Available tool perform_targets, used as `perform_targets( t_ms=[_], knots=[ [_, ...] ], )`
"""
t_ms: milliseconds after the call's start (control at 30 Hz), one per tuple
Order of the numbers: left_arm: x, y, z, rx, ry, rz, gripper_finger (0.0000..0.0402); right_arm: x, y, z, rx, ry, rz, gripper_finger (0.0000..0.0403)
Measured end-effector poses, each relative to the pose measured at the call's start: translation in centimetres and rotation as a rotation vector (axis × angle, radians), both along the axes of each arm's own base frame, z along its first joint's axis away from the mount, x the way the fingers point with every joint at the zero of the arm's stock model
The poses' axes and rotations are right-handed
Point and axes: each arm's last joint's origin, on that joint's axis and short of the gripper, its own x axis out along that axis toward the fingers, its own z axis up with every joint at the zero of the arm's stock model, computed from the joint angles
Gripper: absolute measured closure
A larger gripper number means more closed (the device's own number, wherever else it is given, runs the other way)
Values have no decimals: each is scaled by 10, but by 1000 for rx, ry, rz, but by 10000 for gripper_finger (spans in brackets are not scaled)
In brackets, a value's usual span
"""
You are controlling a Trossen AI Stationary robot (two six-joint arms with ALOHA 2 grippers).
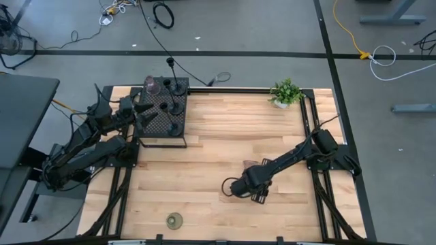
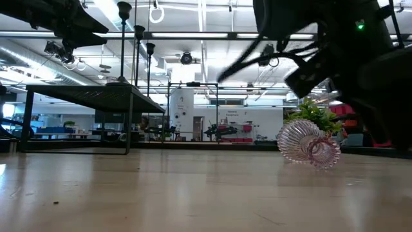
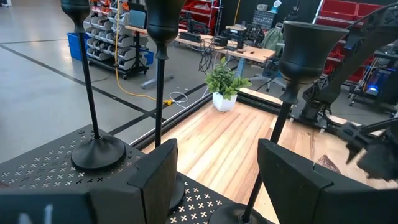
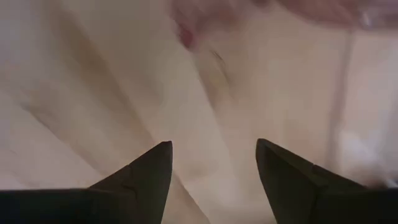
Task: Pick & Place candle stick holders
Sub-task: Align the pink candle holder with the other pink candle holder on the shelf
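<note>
Three black stem holders and one pink glass goblet stand on the black mesh box at the far left. My left gripper is open at the box's left side, level with the stems, touching none. A second pink goblet lies on its side on the table, right of centre. My right gripper is open and points down just nearward of it; the goblet is a pink blur ahead of the fingers. The olive-gold round holder sits near the front edge.
A small green potted plant stands at the far right corner. Bare wood lies between the mesh box and the right arm. Dark rails frame the table's edges.
</note>
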Motion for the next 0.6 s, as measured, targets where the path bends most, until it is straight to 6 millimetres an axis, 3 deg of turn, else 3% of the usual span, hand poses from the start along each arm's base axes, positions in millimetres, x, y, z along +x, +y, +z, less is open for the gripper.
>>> perform_targets(
  t_ms=[267, 600],
  knots=[
    [0, 0, 1, 5, -10, 0, 177, 25, 9, -5, 27, -291, 56, 172],
    [0, 0, 2, 4, -16, 1, 177, 40, 1, -5, -1, -421, 81, 172]
  ],
)
